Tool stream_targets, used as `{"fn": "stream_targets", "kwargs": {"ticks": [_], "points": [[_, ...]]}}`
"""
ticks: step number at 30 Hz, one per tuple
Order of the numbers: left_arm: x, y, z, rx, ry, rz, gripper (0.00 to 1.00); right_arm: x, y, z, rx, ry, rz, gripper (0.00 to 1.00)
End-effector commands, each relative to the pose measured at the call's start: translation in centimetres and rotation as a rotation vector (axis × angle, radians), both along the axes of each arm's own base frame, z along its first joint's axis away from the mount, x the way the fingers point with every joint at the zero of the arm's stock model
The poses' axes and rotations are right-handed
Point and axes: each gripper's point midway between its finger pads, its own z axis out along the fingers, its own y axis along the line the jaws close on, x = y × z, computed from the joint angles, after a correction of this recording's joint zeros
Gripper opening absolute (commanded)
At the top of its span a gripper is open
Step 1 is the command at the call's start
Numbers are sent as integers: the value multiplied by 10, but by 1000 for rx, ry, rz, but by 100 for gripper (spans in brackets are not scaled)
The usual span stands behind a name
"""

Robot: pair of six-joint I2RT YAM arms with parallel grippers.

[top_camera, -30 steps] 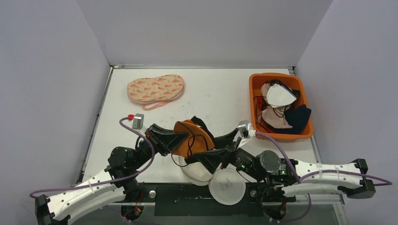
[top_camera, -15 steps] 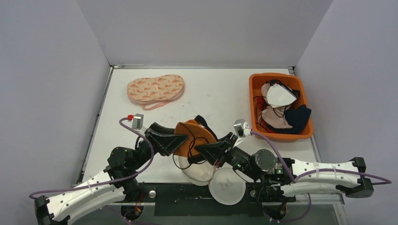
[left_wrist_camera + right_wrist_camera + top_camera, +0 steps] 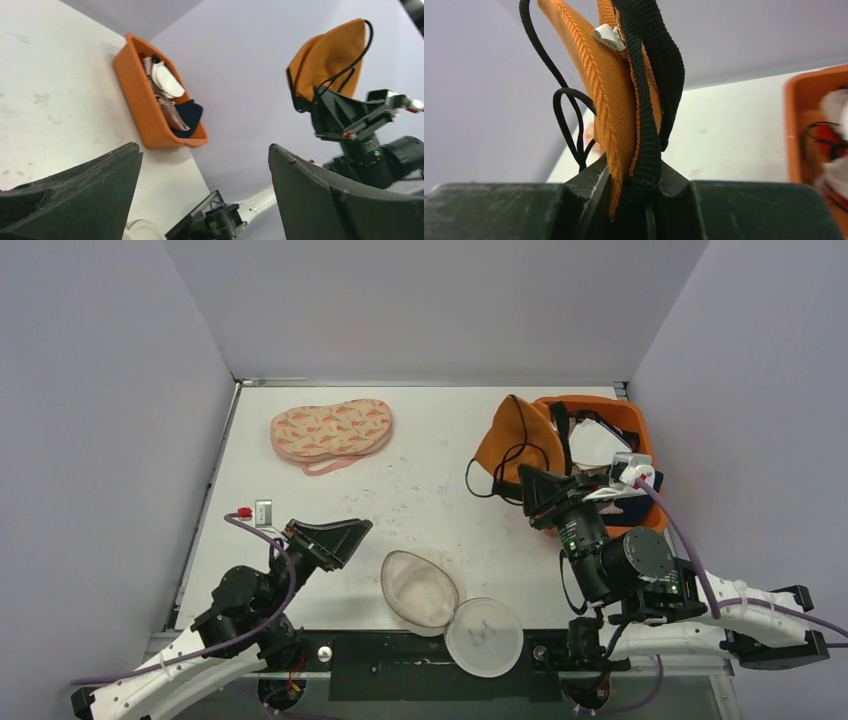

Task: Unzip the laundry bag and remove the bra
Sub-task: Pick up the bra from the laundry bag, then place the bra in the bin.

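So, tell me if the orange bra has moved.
Yes. Held in the right gripper, the orange bra went from over the white laundry bag to the far right, at the orange bin.

counter [image 3: 430, 455]: white, lightly scuffed
far left: carrot-print pouch [image 3: 331, 430], lying flat
far right: orange bin [image 3: 142, 102] holding clothes
near centre: laundry bag [image 3: 420, 590], lying open
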Motion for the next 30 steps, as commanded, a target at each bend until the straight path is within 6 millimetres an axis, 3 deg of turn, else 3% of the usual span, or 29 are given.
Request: {"fn": "stream_targets", "kwargs": {"ticks": [1,4,6,9,11,13,16,18,23,30], "points": [[18,10,-44,60,126,107,98,22,-47,3,-120,22,-267,5],[18,-1,-47,25,130,71,98,32,-26,15,-155,8,-230,5],[18,-9,-50,34,140,47,98,52,-6,13,-199,17,-212,5],[19,-19,-57,76,165,23,98,110,-4,-1,-190,66,-183,5],[18,-24,-61,91,180,6,98,150,-22,-15,-141,119,-181,5],[17,-27,-66,100,194,-10,98,181,-62,-36,-95,171,-258,5],[17,-28,-76,111,210,-14,98,202,-120,-60,41,186,-360,5],[18,-27,-82,118,216,-1,98,204,-149,-77,150,186,-403,5],[21,-24,-91,131,219,20,98,217,-193,-115,325,207,-489,5],[17,-24,-104,155,243,4,98,256,-226,-161,332,291,-539,5]]}}
